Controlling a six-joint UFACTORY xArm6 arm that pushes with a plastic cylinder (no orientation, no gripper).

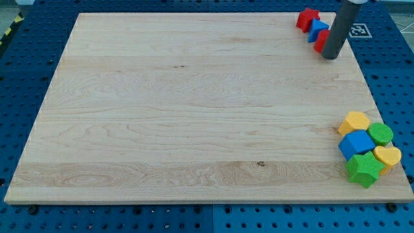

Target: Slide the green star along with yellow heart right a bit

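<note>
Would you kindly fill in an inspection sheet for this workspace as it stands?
Surface: wooden board, flat, on a blue pegboard base.
Job's things: green star and yellow heart touching, at the view's bottom right.
Clutter: blue cube, green cylinder and yellow block packed beside them; red star, blue block and red block at the view's top right.
Gripper: none; my tip beside the red block, far from the job's things.
Cables: nothing seen.
Surroundings: marker tag at the top right.

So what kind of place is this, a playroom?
More likely a robot lab. A wooden board lies on a blue bench full of holes, a printed marker tag sits at the back, and my tip is beside toy blocks.
</note>
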